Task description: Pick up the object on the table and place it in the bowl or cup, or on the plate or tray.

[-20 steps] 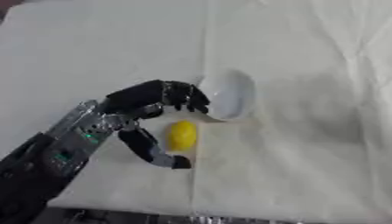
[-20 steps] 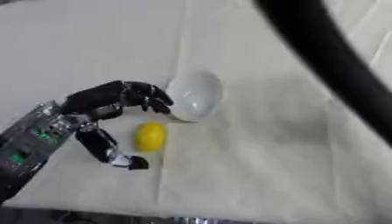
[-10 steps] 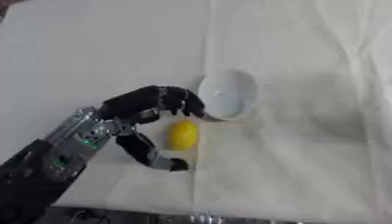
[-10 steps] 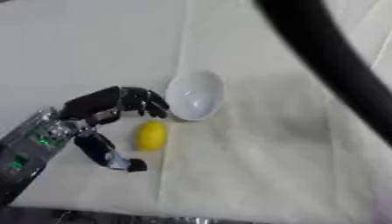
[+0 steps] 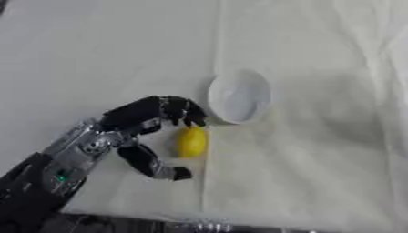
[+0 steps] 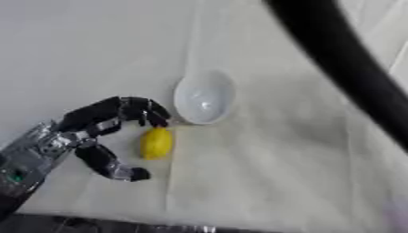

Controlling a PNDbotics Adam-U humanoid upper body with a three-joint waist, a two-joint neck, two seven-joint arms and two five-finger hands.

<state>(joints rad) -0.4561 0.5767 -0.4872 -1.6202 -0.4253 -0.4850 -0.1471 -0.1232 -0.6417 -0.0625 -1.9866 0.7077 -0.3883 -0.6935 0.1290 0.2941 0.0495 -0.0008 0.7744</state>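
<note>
A small yellow lemon-shaped object [image 5: 191, 142] lies on the white cloth just in front of a white bowl [image 5: 239, 96], which stands upright. My left hand [image 5: 131, 119] comes in from the lower left and brackets the yellow object. Its bent fingers [image 5: 188, 116] hover over the object's far end, close to the bowl's rim. The thumb [image 5: 163, 170] reaches out on the near side. A gap shows between the hand and the object, which rests on the cloth. My right hand shows in neither view.
The wrinkled white cloth [image 5: 318, 150] covers the table, with a fold running down from the bowl. The table's front edge [image 5: 159, 224] lies just below the hand. A dark curved band [image 6: 350, 77] crosses the upper right of the right eye view.
My left hand has drawn back slightly toward the near left, its fingertips now a little farther from the bowl. The yellow object and the bowl have stayed put.
</note>
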